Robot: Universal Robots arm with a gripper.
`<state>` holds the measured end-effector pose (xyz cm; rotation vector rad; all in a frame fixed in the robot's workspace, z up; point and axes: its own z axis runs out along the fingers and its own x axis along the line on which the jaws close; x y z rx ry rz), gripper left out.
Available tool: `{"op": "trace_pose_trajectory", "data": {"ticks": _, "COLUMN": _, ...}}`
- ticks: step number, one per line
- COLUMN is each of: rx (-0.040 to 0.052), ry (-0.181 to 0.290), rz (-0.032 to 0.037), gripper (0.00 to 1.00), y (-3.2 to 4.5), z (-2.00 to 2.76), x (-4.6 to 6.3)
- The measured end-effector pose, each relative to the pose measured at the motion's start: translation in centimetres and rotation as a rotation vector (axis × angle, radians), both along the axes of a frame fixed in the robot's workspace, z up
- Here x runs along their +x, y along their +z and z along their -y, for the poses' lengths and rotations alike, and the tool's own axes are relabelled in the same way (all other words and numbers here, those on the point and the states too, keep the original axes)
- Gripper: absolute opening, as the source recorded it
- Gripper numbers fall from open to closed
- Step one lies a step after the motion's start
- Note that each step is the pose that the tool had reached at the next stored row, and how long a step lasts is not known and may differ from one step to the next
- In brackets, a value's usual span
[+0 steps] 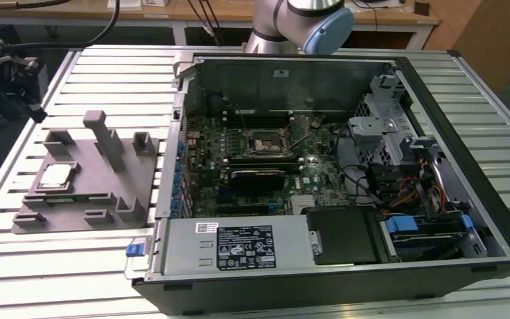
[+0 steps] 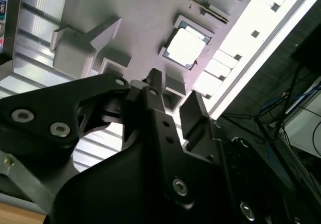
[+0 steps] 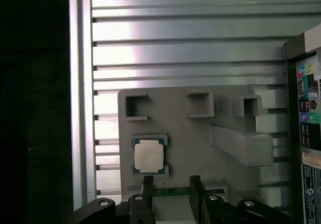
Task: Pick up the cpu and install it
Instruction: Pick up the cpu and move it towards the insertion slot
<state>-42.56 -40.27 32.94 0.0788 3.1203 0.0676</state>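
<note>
pickup not yet done | claw (image 3: 170, 188) parted, empty, near cpu (image 3: 149, 156) | cpu lies in grey fixture (image 1: 104, 193) on counter (image 1: 104, 73), exterior view's left of computer case (image 1: 467, 133) | socket (image 1: 262, 141) looks bare, install left

A slatted metal table (image 1: 87, 66) is being used as the support. Two things are being carried directly on its ribs: an open black case (image 1: 326, 282) and a grey fixture (image 1: 104, 193). The case is being kept on its side, with its open face turned up. The fixture is being kept flat just beside the case, on the exterior view's left of it; whether the two are touching cannot be told. Bare ribs are being left showing beyond the fixture, on its side away from the case.
</note>
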Motion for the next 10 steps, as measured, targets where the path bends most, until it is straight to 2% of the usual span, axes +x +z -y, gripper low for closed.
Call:
{"op": "trace_pose_trajectory", "data": {"ticks": 1, "rx": 0.0, "ry": 0.004, "rz": -0.0015, "gripper": 0.47, "y": -0.18, "z": 0.02, "x": 0.0}}
{"op": "trace_pose_trajectory", "data": {"ticks": 2, "rx": 0.0, "ry": 0.009, "rz": -0.0042, "gripper": 0.47, "y": -0.36, "z": 0.04, "x": 0.0}}
{"op": "trace_pose_trajectory", "data": {"ticks": 3, "rx": 0.0001, "ry": 0.015, "rz": -0.0082, "gripper": 0.53, "y": -0.5, "z": 0.07, "x": 0.0}}
{"op": "trace_pose_trajectory", "data": {"ticks": 4, "rx": 0.0001, "ry": 0.02, "rz": -0.013, "gripper": 0.53, "y": -0.61, "z": 0.09, "x": 0.0}}
{"op": "trace_pose_trajectory", "data": {"ticks": 7, "rx": 0.0002, "ry": 0.033, "rz": -0.0258, "gripper": 0.7, "y": -0.99, "z": 0.17, "x": 0.0}}
{"op": "trace_pose_trajectory", "data": {"ticks": 8, "rx": 0.0001, "ry": 0.035, "rz": -0.0295, "gripper": 0.7, "y": -1.14, "z": 0.2, "x": -0.1}}
{"op": "trace_pose_trajectory", "data": {"ticks": 9, "rx": 0.0, "ry": 0.038, "rz": -0.0309, "gripper": 0.7, "y": -1.31, "z": 0.21, "x": -0.1}}
{"op": "trace_pose_trajectory", "data": {"ticks": 10, "rx": 0.0, "ry": 0.04, "rz": -0.0313, "gripper": 0.76, "y": -1.49, "z": 0.21, "x": -0.2}}
